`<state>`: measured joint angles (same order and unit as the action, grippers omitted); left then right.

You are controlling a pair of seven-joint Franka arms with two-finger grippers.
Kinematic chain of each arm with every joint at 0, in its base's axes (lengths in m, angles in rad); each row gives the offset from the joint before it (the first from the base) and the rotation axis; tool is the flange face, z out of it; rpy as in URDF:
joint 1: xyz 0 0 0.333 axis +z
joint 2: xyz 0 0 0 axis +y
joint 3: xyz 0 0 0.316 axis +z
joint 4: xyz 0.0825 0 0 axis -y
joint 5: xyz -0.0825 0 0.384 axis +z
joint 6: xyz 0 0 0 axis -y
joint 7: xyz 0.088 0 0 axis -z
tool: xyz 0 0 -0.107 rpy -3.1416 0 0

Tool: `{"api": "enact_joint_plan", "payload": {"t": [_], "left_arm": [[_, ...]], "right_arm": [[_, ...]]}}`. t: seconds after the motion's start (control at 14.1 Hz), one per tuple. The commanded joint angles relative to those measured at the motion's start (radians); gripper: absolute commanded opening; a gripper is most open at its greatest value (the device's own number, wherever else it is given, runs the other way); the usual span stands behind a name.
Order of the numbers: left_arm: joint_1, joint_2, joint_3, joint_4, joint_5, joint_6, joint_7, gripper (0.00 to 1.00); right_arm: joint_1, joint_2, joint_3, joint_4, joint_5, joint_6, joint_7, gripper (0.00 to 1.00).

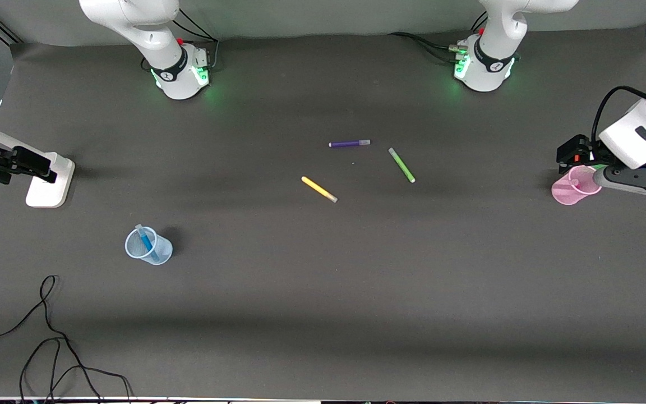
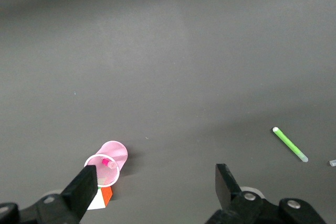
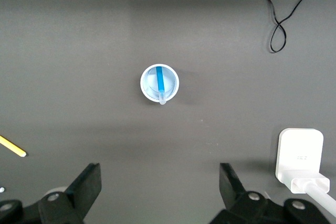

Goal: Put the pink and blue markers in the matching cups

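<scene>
**Both markers in their cups, claws wide and empty**

Blue marker (image 1: 146,242) standing tilted in blue cup (image 1: 148,246), cap end leaning on the rim, toward the right arm's end of the counter (image 1: 323,292) and nearer the front camera than the loose pens; tilted because taller than the cup; pink marker (image 2: 108,163) likewise inside pink cup (image 1: 574,187), at the left arm's end, only its tip showing at the rim; puzzle cube (image 2: 103,195) just beside that cup

Left claw (image 2: 152,190) hanging near the pink cup, jaws spread wide, nothing between them; right claw (image 3: 160,190) up over bare counter, near the blue cup, equally wide and empty; by the look of it, both releases done

Yellow pen (image 1: 319,189), purple pen (image 1: 349,143) and green pen (image 1: 401,165) lying flat mid-counter, well apart from either cup; no part of the task, so rightly untouched; white stand (image 1: 49,179) and black cable (image 1: 48,336) off toward the right arm's end
</scene>
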<state>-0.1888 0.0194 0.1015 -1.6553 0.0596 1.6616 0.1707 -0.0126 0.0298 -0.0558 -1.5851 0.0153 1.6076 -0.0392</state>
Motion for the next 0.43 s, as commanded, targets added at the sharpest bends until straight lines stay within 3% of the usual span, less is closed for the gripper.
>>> {"api": "enact_joint_plan", "payload": {"t": [0.0, 0.14, 0.36], "left_arm": [[-0.021, 0.005, 0.018, 0.017, 0.011, -0.017, -0.02, 1.0], [-0.018, -0.01, 0.021, -0.016, 0.006, 0.004, -0.02, 1.0], [-0.006, -0.082, 0.024, -0.142, -0.017, 0.104, -0.019, 1.0]], "right_arm": [[0.011, -0.019, -0.006, -0.01, -0.009, -0.006, 0.024, 1.0], [0.011, -0.019, -0.006, -0.01, -0.008, -0.006, 0.024, 1.0], [0.011, -0.019, -0.006, -0.01, -0.008, -0.006, 0.024, 1.0]]}}
